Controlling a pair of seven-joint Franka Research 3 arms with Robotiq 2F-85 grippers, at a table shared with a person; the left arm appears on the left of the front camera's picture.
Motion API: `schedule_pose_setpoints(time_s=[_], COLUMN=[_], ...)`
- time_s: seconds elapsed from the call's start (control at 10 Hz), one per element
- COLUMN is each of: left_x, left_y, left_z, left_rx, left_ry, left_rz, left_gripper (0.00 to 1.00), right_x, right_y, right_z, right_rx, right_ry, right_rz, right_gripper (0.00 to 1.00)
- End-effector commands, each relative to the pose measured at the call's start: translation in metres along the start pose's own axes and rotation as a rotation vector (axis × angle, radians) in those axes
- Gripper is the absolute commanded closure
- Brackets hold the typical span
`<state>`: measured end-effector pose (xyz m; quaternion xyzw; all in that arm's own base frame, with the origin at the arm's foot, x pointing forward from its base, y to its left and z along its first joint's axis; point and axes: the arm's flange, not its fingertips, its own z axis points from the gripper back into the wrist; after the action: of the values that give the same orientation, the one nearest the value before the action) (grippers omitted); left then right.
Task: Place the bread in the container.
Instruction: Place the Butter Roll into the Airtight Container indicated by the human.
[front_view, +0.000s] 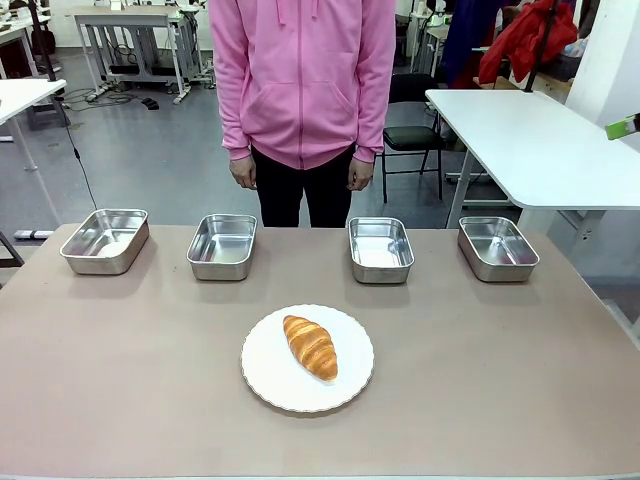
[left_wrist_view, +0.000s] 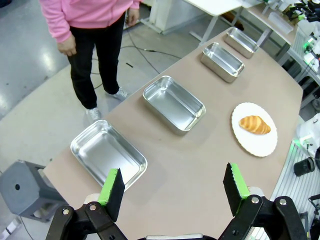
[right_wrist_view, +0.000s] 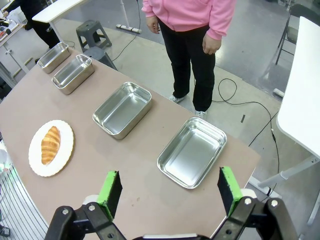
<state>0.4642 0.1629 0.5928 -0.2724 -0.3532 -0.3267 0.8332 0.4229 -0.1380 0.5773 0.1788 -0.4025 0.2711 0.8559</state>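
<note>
Brown tabletop (front_view: 120, 400), bread (front_view: 310, 346) on white plate (front_view: 268, 385); grey floor (front_view: 150, 170) beyond

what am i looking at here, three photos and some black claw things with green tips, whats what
These are three camera pictures from a two-armed robot, all taken at one moment. The first looks across the table from between the arms, toward a person in a pink hoodie standing at the far side. The other two are taken from the robot's wrists, each looking along its own claw: the left gripper and the right gripper. Both are open and hold nothing. On the table, four empty steel trays stand in a row on the person's side. Nearer the robot is a white plate with a croissant on it.
</note>
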Motion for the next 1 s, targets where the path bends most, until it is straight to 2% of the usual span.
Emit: schedule_pose_setpoints(time_s=[0.0, 0.9], left_x=[0.0006, 0.0006], left_y=[-0.0007, -0.0007], left_z=[-0.0001, -0.0001], left_rx=[-0.004, -0.004], left_ry=[-0.007, -0.007], left_rz=[0.001, 0.001], left_gripper=[0.00, 0.00], right_x=[0.0005, 0.0005], right_y=[-0.0026, -0.0026], right_z=[-0.0006, -0.0006], right_rx=[0.010, 0.010], right_ry=[-0.021, -0.021], right_rz=[0.019, 0.019], right_gripper=[0.00, 0.00])
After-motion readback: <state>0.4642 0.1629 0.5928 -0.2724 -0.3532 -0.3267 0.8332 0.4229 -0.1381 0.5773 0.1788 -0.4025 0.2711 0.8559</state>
